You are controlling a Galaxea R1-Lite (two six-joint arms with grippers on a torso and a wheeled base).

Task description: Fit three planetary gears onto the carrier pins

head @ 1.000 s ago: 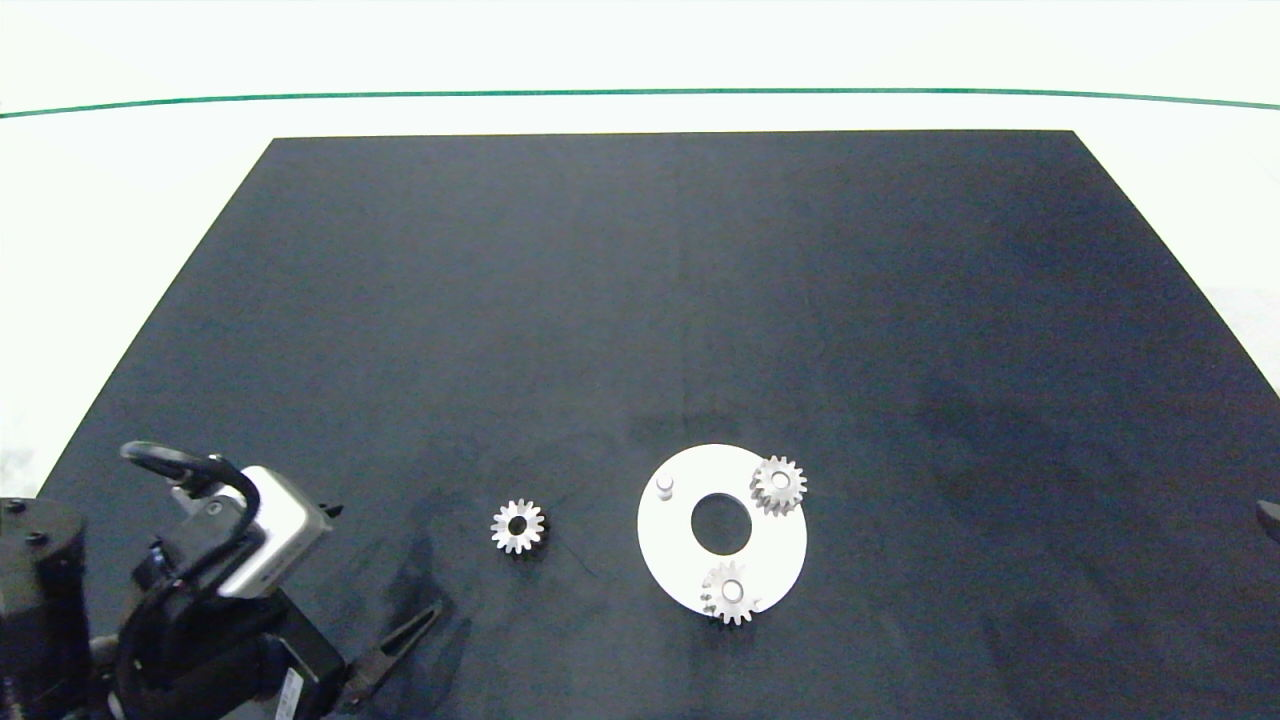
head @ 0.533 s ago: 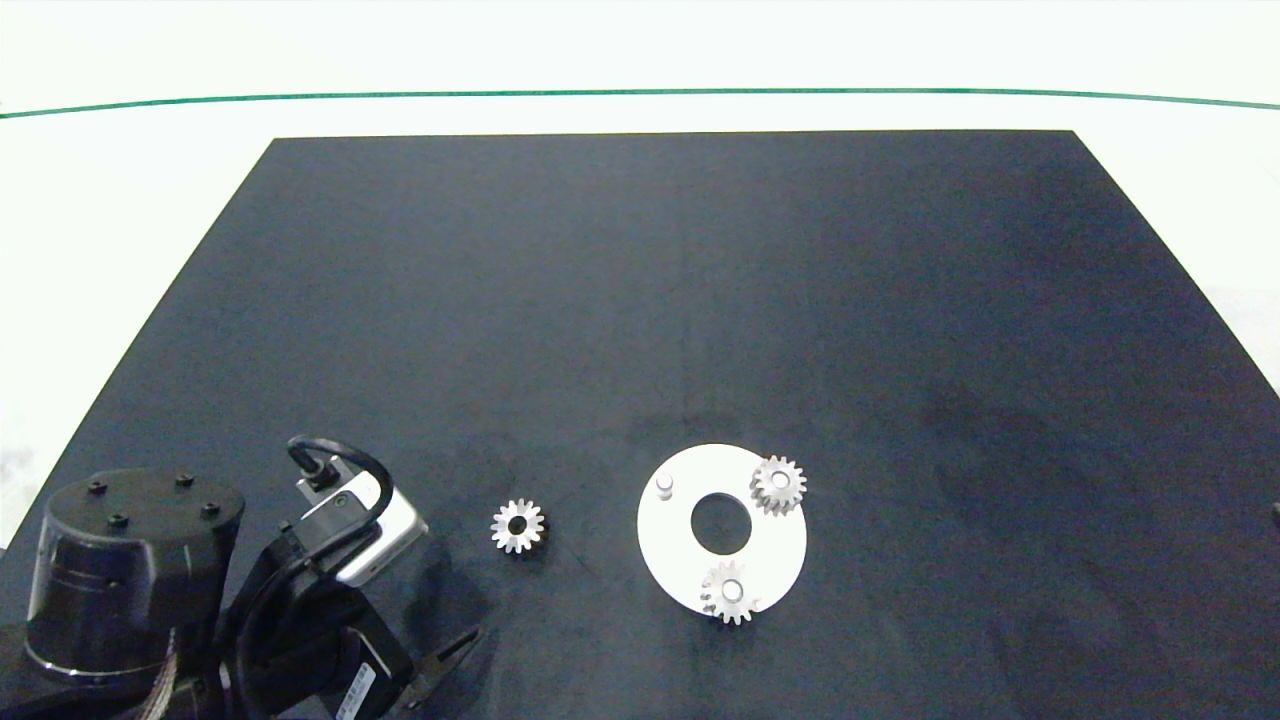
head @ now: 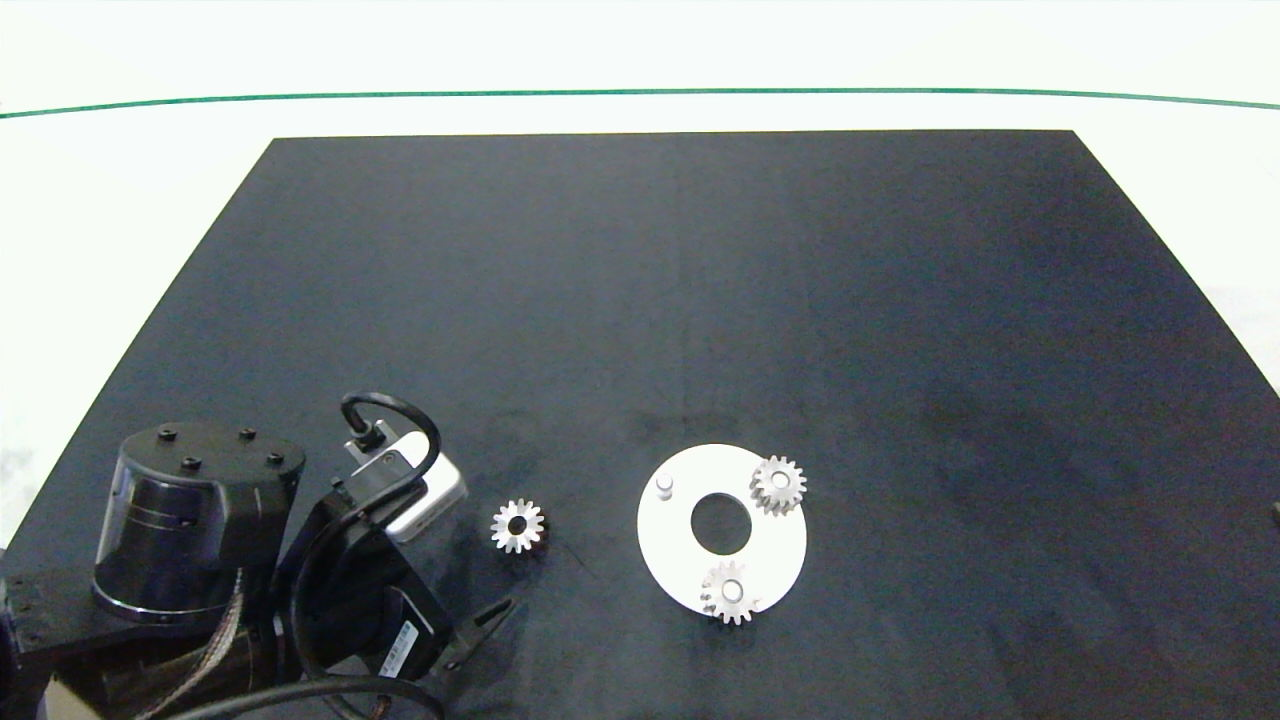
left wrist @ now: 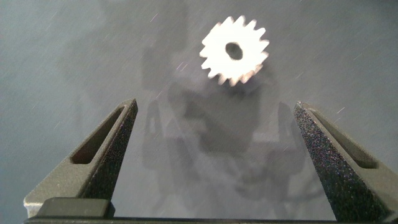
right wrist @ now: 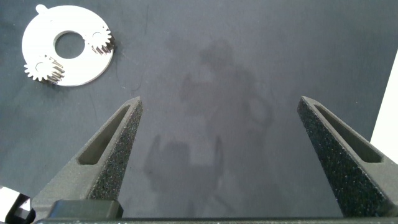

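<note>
Two of the three small silver toothed planetary gears already sit on pegs of the flat white round carrier disc (head: 775, 560), which lies near the front edge of the black mat (head: 640, 300), a little right of its middle; the third, loose gear (head: 518, 526) lies flat on the mat just left of the disc, and one short pale carrier pin (head: 664, 486) on the disc's left side stands bare. The left gripper (left wrist: 214, 149) hangs close by the loose gear with its grey fingers spread wide and empty, the gear lying just ahead of the gap between them. I would bring the fingers forward until the gear is centred, come straight down, pinch across the teeth evenly so it stays level, then lower its centre hole square over the bare pin. The right gripper (right wrist: 217, 149) waits above the mat's right side, likewise spread and empty. A small white label shows on the left arm, but I cannot read it.
</note>
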